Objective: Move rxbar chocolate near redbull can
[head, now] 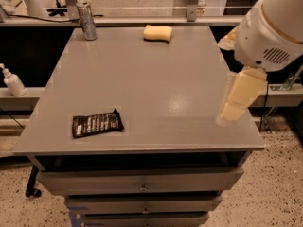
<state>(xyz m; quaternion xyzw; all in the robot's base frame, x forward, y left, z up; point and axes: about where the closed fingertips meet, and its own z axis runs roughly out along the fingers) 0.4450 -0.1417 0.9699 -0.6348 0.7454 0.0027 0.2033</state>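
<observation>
Scanning the flat grey metal table (142,79), we see the pale cream gripper (236,102) over its right edge; it is open. The flat black rxbar chocolate (96,123) lies front-left, well apart from the slim silvery redbull can (87,21) at the back-left corner.
</observation>
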